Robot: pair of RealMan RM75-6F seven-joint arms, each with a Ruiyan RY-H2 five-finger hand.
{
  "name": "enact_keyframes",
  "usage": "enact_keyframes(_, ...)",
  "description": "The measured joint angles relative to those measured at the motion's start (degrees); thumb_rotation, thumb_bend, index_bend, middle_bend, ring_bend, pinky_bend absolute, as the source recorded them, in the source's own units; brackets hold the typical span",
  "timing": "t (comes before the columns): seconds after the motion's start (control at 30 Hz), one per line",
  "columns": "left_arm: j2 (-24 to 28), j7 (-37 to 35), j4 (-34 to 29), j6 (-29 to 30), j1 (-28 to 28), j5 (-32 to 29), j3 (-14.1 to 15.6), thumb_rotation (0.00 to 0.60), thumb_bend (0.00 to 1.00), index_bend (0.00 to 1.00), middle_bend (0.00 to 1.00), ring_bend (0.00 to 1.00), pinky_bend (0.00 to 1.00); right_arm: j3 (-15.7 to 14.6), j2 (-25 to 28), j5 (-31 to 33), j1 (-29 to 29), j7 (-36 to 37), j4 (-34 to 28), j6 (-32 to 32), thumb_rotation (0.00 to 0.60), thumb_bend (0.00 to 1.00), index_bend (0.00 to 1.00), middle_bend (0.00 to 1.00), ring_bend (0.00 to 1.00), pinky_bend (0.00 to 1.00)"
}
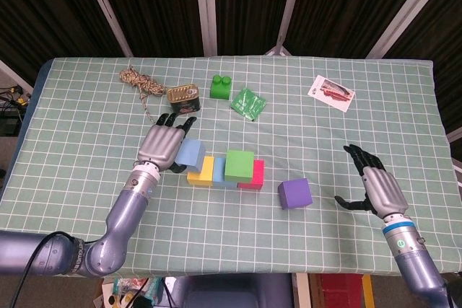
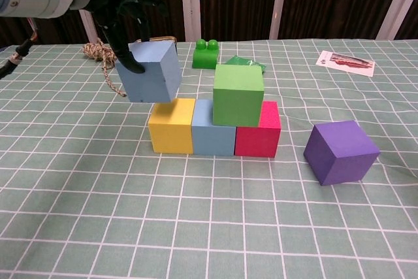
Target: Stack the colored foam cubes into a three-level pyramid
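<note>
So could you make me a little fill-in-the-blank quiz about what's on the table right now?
1. The left hand holds a light ____ cube.
2. The green cube sits on the blue and ____ cubes.
3. The cube lying apart from the row is ____.
4. The right hand holds ____.

Missing words: blue; red; purple; nothing

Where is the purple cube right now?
The purple cube sits alone on the table, right of the red cube in both views, apart from the row.
</note>
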Motion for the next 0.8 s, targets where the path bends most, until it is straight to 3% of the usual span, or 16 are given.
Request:
enact_keyframes(0.3,-2.2,3.8,1.5,2.5,-5.6,-6.5,-0.8,0.6,0.32,0.09,0.34,0.04,0.06,0.4,0.4,0.5,0.0,1.2,0.0,-0.7,0.6,0.24,0.0,0.0,0.0,0.0)
enact_keyframes(0.8,-6.4,5.8,4.6,3.9,-10.9,-9.9,-0.5,0.6,0.32,0.09,0.35,0.04,0.06,0.8,0.8,0.4,-0.1,2.7,0.0,-1.5,0.6,0.24,0.0,0.0,0.0,0.0)
